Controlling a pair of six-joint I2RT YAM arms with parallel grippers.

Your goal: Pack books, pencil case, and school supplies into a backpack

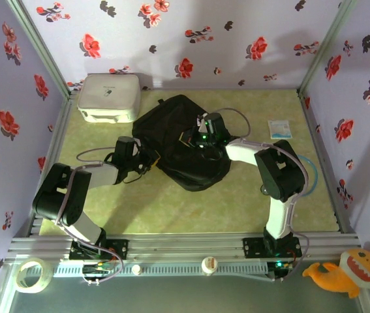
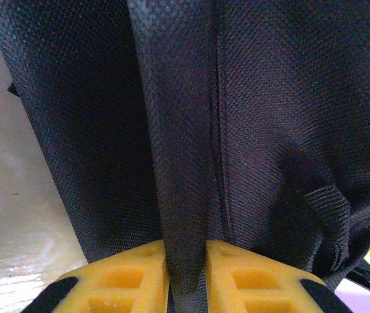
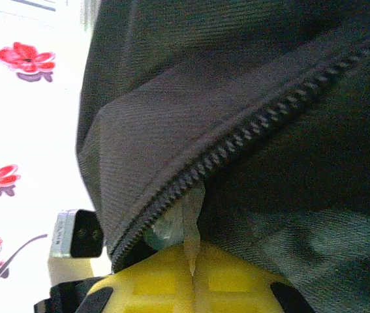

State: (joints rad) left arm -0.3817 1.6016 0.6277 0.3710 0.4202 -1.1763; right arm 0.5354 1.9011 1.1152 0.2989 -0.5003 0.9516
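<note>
Left gripper is closed narrow on a fold of the backpack, black weave pinched between its yellow fingers; right gripper is shut tight, a thin pale tab caught between its pads at the lower end of the zip, which is probably part of a clear plastic item going into the bag, though the blur leaves that unsure. The backpack lies slumped in the middle of the table, a white box just beyond its far-left corner and a small white-blue packet well apart on the right; the left arm reaches its left edge, the right arm its top. The step in hand looks like putting an item into the open backpack, one gripper anchoring cloth while the other places the item inside; the teeth along the visible run are a single free row, the zip open. The next move calls for letting the item go inside the bag and drawing the right arm back out, the left grip bracing the fabric taut so that it does not bunch or lift with the arm.
</note>
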